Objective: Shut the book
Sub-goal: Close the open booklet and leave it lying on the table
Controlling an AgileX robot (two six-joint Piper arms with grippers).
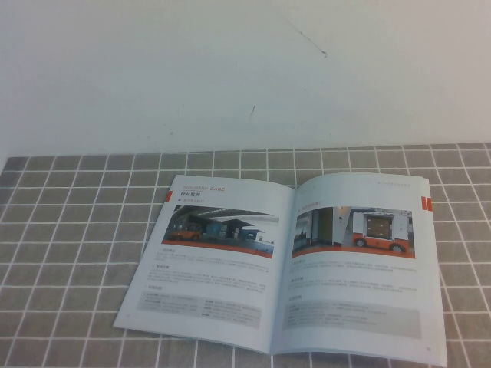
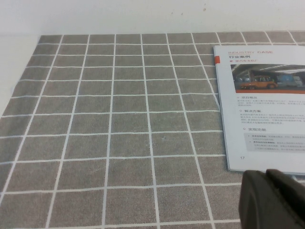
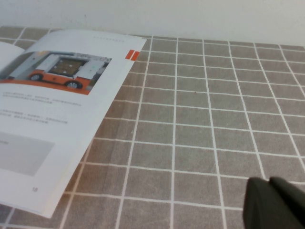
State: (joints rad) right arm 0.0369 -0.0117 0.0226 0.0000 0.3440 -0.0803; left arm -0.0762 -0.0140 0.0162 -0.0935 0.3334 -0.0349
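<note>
1. The left gripper (image 2: pixel 270 198) is showing only as a dark tip in the left wrist view. It is sitting over the cloth (image 2: pixel 119 129), just beside the near outer corner of the book's left page. I cannot tell how far open it is, or whether it is holding anything.
2. The right gripper (image 3: pixel 272 202) is likewise showing as a dark tip in the right wrist view. It is sitting over bare cloth, off to the outer side of the book's right page and apart from it. I cannot tell its opening either.
3. The book (image 1: pixel 284 261) is lying open and face up on the cloth, at the near middle of the high view and slightly to the right. Its spine is running from the far side toward the robot.
4. The left page (image 1: pixel 211 261) is lying flat, carrying a heading, a photo of an orange vehicle (image 1: pixel 219 228) and blocks of small print.
5. The right page (image 1: pixel 357 268) is bowing up a little near the spine. It is carrying a photo of a white and orange vehicle (image 1: pixel 353 230), with an orange tab (image 3: pixel 133 55) at its outer edge.
6. The grey cloth with white grid lines is covering most of the bench (image 2: pixel 12 67), which is showing white past the cloth's left edge.
7. A pale wall (image 1: pixel 230 69) is rising behind the cloth's far edge.
</note>
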